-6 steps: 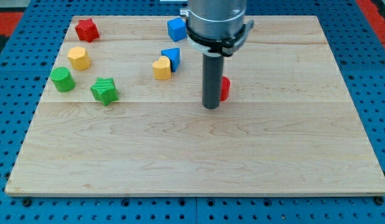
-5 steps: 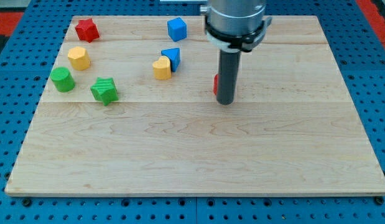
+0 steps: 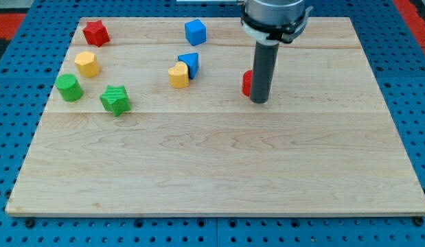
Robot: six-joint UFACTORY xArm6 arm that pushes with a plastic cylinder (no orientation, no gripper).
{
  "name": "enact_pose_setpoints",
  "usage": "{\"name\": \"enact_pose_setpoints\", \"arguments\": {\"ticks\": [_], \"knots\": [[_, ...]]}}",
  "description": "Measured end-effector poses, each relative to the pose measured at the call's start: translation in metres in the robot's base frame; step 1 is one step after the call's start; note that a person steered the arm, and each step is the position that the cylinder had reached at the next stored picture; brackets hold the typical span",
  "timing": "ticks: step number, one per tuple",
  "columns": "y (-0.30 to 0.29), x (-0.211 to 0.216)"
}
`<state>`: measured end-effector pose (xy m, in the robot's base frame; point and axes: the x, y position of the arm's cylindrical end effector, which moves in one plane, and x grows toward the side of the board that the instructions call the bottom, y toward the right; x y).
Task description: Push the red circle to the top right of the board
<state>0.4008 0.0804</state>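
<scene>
The red circle [image 3: 246,83] sat a little to the right of the board's middle, in the upper half, mostly hidden behind the dark rod so that only its left edge showed. There was no gripper on this arm to be open or closed, just the rod; my tip [image 3: 260,101] rested on the wood right against the circle, at its lower right side as seen from the camera.

The near half of the wooden board [image 3: 219,178] was plain maple grain with blue pegboard [image 3: 418,103] surrounding it on every side.

Going back from there, on the view's left, the green star-shaped block [image 3: 115,100] came first, and the green cylinder [image 3: 69,88] lay just to its upper left. Near the middle, the yellow block [image 3: 178,75] touched the blue block [image 3: 189,63] behind it, both well to the left of the rod. Further left, a second yellow block [image 3: 87,64] stood just above the green cylinder.

Toward the far edge, a red star-shaped block [image 3: 95,32] occupied the top left corner, and a blue cube [image 3: 195,31] stood near the top centre. The arm's grey housing [image 3: 275,14] hung over the top edge, right of that cube.
</scene>
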Motion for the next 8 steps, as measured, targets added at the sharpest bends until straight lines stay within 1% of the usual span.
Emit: {"name": "enact_pose_setpoints", "arguments": {"ticks": [1, 2, 4, 5, 6, 7, 8], "knots": [[-0.014, -0.018], [-0.046, -0.028], [0.040, -0.083], [0.042, -0.092], [0.011, -0.100], [0.045, -0.122], [0.047, -0.131]]}}
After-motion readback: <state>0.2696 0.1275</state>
